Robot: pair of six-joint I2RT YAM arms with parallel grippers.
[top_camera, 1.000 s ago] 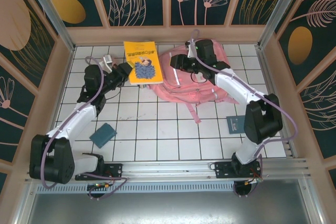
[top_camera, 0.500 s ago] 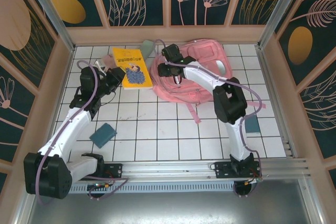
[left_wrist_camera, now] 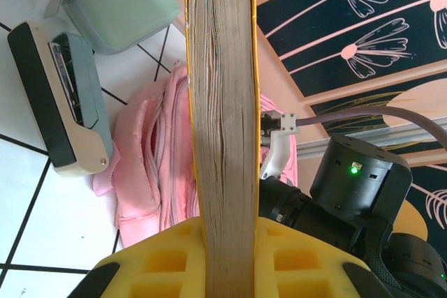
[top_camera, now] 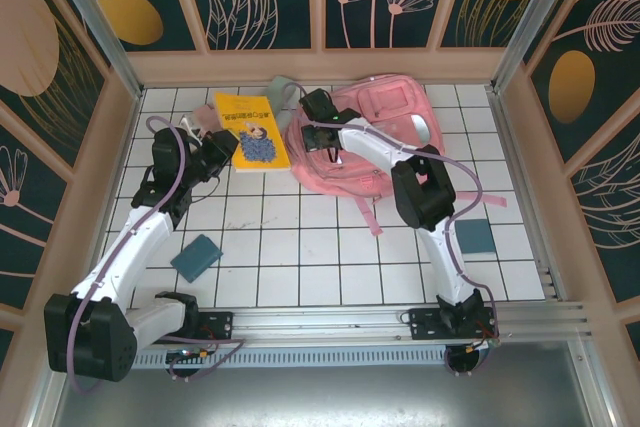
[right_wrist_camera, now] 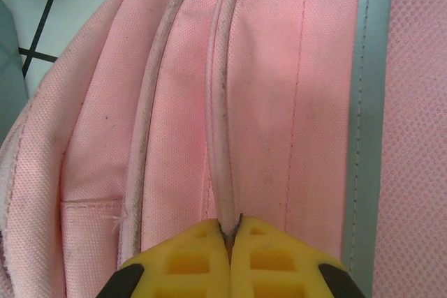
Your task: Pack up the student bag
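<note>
The pink backpack (top_camera: 375, 142) lies flat at the far side of the white tiled table (top_camera: 300, 247), a bit right of the middle. Its straps (top_camera: 365, 209) trail toward the near edge. It is the biggest thing there.

The right gripper (top_camera: 312, 105) reaches over the backpack to its far left corner. In the right wrist view, the right gripper (right_wrist_camera: 230, 232) has its two yellow fingers (right_wrist_camera: 188, 263) pressed tight together. A thin raised seam (right_wrist_camera: 218, 137) of the pink cloth is pinched between them. A pale grey strip (right_wrist_camera: 360, 102) runs down the cloth on the right.

The left gripper (top_camera: 222, 144) is just left of the backpack. It holds a yellow book (top_camera: 250, 130) by its left edge. In the left wrist view, the left gripper (left_wrist_camera: 222, 235) is squeezed onto the book (left_wrist_camera: 222, 102), so the jaws are only as wide as the book is thick. The page edges face the camera. The backpack (left_wrist_camera: 157, 165) sits just behind the book.

A pale green case (top_camera: 280, 90) rests on the tiles next to the backpack's far left corner. In the left wrist view a flat thing with black and tan sides (left_wrist_camera: 59, 102) lies right beside the case (left_wrist_camera: 119, 8). I cannot tell what it is.

A small teal book (top_camera: 197, 257) lies near the left arm. Another teal book (top_camera: 474, 237) lies on the right side, well apart from the backpack.
</note>
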